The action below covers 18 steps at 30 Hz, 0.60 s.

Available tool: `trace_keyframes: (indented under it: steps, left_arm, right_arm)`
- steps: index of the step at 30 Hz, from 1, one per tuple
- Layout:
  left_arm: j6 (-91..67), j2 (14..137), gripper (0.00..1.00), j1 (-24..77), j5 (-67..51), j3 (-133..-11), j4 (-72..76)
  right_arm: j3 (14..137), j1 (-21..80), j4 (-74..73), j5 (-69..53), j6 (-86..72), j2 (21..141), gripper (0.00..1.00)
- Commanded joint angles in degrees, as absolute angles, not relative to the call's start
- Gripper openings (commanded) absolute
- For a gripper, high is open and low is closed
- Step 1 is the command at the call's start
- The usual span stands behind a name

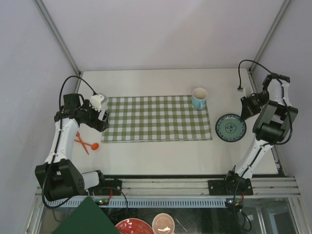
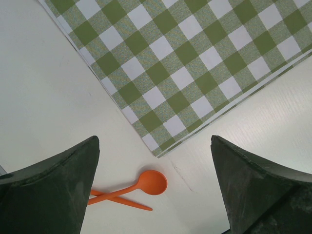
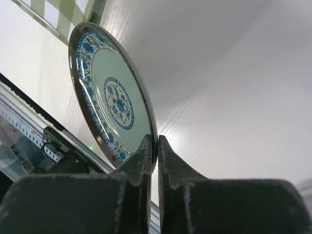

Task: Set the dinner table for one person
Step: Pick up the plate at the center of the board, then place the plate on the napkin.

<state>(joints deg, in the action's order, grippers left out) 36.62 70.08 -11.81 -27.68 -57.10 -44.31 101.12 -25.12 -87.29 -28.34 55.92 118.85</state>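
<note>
While right hand (image 3: 156, 140) pinches plate (image 3: 114, 97), left (image 2: 155, 141) gapes

The top camera looks down from behind the arms over the whole dinner table (image 1: 156, 156). The left wrist camera faces the checked cloth's (image 2: 195, 63) near-left corner closely, the right one the plate's (image 3: 117, 97) edge; the top view shares both.

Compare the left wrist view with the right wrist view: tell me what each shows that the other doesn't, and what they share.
Left wrist only: the orange spoon and the open left hand. Right wrist only: the blue-patterned plate, its rim pinched by the right hand. Both: the green checked cloth on the dinner table.
</note>
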Motion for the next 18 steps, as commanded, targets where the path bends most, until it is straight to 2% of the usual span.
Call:
trace_keyframes:
  steps: [1,8,13,18]
  left_arm:
    - [37.5,68.4,1.0,-12.1,-29.8,-57.2,-44.3]
    - [37.3,67.7,1.0,-12.1,-30.1,-57.3,-44.3]
    - [37.2,67.6,1.0,-12.0,-29.7,-57.3,-44.2]
    - [36.8,66.9,1.0,-12.1,-28.8,-56.9,-43.3]
  right_arm:
    - [104.0,-24.9,-91.4,-29.1,54.0,112.5,0.0]
    - [107.9,-24.0,-91.3,-44.5,53.1,108.6,0.0]
    - [106.9,-13.6,-89.2,-50.4,49.0,107.4,0.0]
    - [105.7,0.5,-76.8,-48.1,37.2,107.9,0.0]
